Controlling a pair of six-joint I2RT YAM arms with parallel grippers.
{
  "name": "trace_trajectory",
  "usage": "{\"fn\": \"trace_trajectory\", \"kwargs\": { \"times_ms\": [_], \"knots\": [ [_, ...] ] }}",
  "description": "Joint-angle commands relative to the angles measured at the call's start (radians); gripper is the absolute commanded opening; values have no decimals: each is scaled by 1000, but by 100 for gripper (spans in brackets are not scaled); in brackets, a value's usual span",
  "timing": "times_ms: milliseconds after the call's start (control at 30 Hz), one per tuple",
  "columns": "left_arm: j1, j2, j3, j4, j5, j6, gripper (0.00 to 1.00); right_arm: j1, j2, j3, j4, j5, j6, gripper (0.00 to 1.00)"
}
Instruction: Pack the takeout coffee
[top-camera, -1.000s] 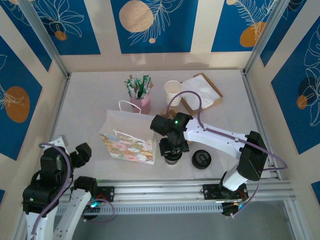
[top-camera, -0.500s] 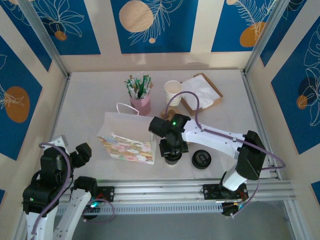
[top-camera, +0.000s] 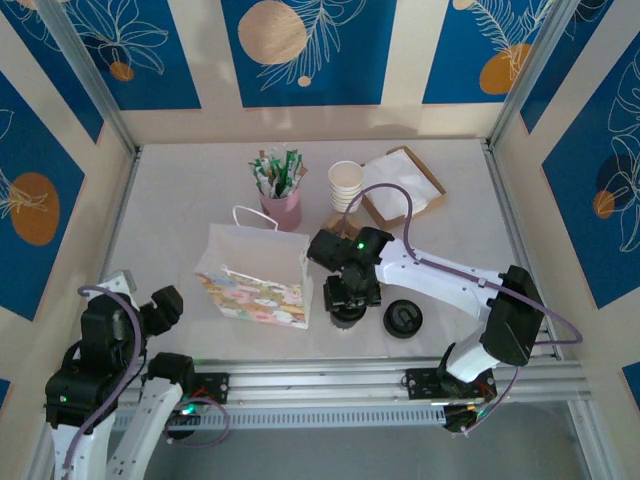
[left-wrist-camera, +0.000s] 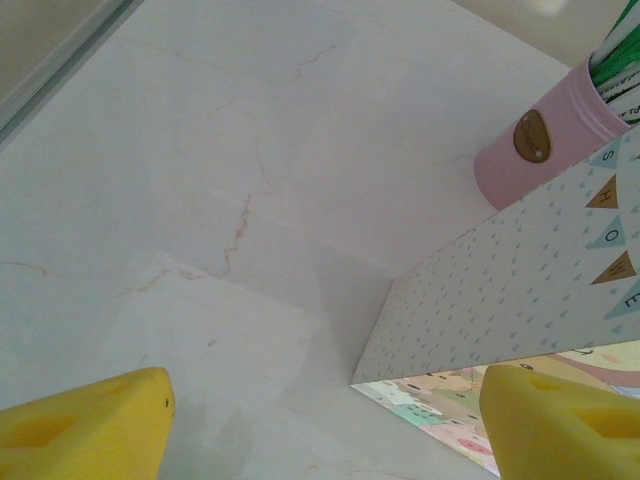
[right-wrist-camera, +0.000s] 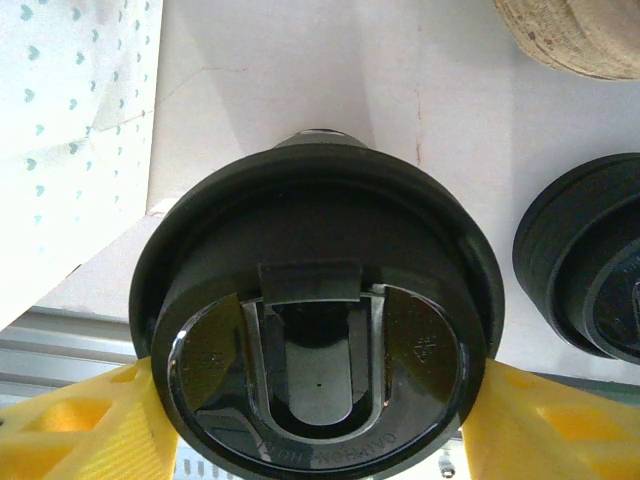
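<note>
A pale marbled tabletop (top-camera: 170, 200) with faint brownish veins is boxed in on three sides by cream wall panels (top-camera: 300, 80) printed with blue blocks, white leaf sprigs and orange discs (top-camera: 33, 207); aluminium posts (top-camera: 85, 75) rise at the back corners; slotted aluminium rails (top-camera: 330, 378) run along the near edge; the light is even, the shadows soft

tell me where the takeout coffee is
Top view, front centre: the takeout coffee is between the paper bag and the loose black lid, in the right hand.
</note>
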Motion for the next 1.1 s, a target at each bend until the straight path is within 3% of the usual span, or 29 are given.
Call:
{"fn": "trace_trajectory", "kwargs": {
  "times_ms": [0, 1067],
  "knots": [
    [-6, -7, -2, -1, -1, 9, 80, -6, 34, -31, -80, -2, 32, 67],
    [-6, 5, -4, 2, 2, 8, 80, 4, 38, 72, -110, 16, 34, 78]
  ]
}}
